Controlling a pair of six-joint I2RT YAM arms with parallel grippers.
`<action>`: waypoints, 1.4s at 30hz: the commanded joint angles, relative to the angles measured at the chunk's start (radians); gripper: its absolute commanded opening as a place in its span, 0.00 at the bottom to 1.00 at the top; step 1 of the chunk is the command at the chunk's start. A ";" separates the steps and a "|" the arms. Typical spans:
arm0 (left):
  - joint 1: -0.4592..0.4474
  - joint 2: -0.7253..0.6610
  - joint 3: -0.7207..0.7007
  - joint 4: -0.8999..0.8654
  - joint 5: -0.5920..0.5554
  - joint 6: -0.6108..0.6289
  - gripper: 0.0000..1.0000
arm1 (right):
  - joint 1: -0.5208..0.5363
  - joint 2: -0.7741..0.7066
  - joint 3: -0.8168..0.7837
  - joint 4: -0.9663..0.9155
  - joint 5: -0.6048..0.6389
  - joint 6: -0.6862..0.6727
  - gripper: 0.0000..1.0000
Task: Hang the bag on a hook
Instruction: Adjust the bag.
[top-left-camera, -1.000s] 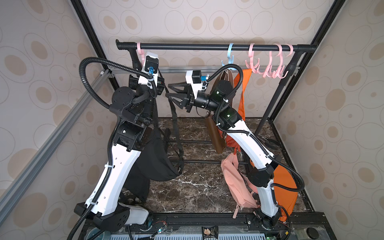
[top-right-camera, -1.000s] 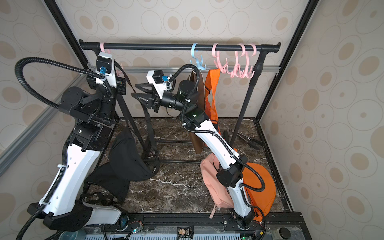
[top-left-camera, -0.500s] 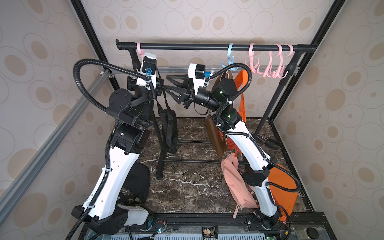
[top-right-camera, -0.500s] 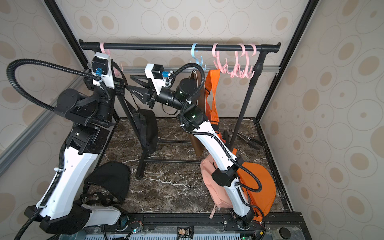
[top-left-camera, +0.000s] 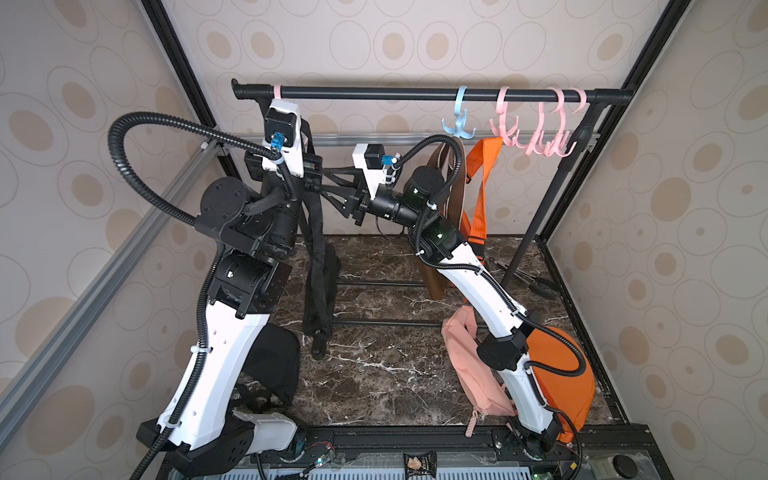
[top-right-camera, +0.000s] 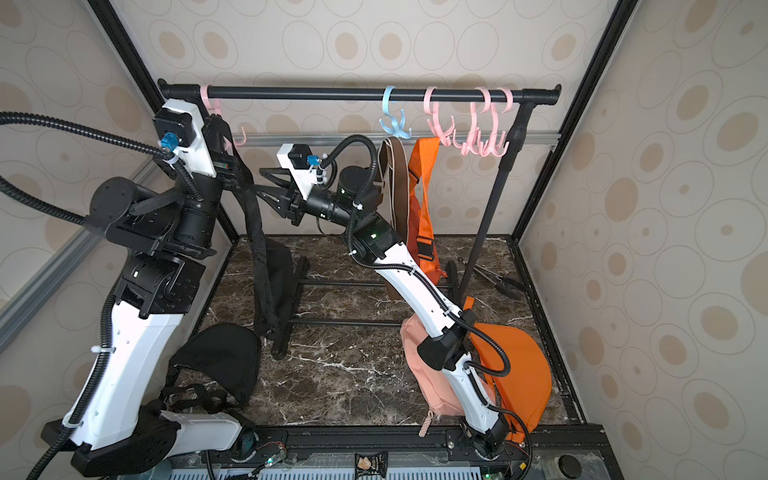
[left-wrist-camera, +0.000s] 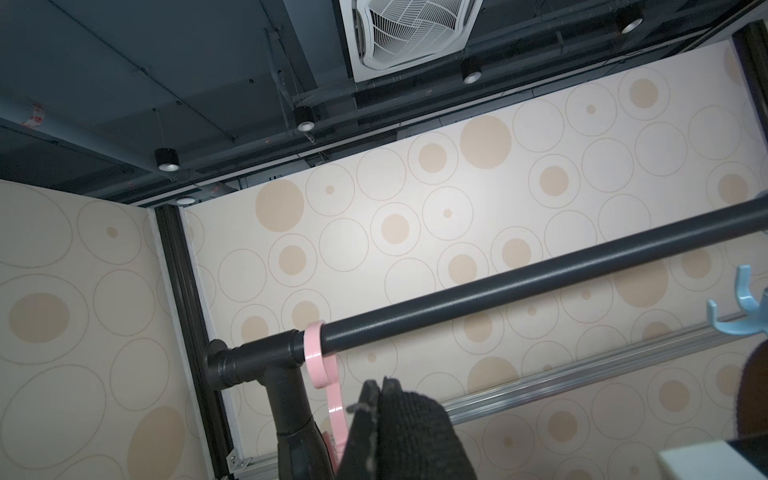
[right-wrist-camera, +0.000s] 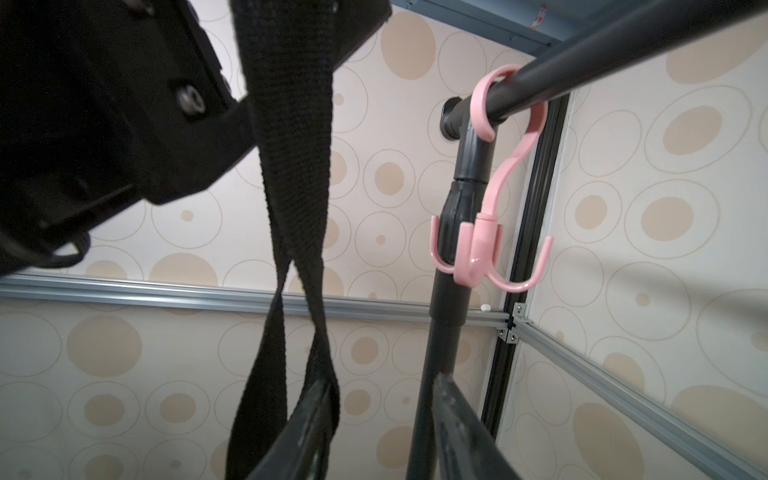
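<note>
i am clenching my left pincer (left-wrist-camera: 378, 399) on the black strap (right-wrist-camera: 291, 166), holding its loop up just beside the pink hook (right-wrist-camera: 478, 249). my right pincer (right-wrist-camera: 382, 432) is standing released, jaws apart with nothing between them, one finger (right-wrist-camera: 303, 432) lying by the strap (touching or only beside, i cannot tell). the black bag (top-left-camera: 322, 274) is dangling from that strap, low over the marble floor (top-left-camera: 374, 374). the hook is sitting at the left end of the rail (top-left-camera: 374, 92). i am judging this to be the hooking step. next the loop is needing lifting over a prong and lowering onto it, before my left pincer is letting go.
</note>
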 joint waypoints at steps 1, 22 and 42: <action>-0.005 -0.007 -0.016 0.005 -0.016 0.031 0.00 | 0.008 -0.071 -0.038 0.045 -0.036 0.006 0.43; -0.039 -0.031 -0.007 -0.022 0.022 -0.009 0.00 | 0.018 -0.063 -0.013 -0.082 -0.029 -0.046 0.41; -0.050 -0.117 -0.138 -0.023 -0.050 0.022 0.00 | 0.026 -0.112 -0.041 -0.101 0.191 -0.178 0.00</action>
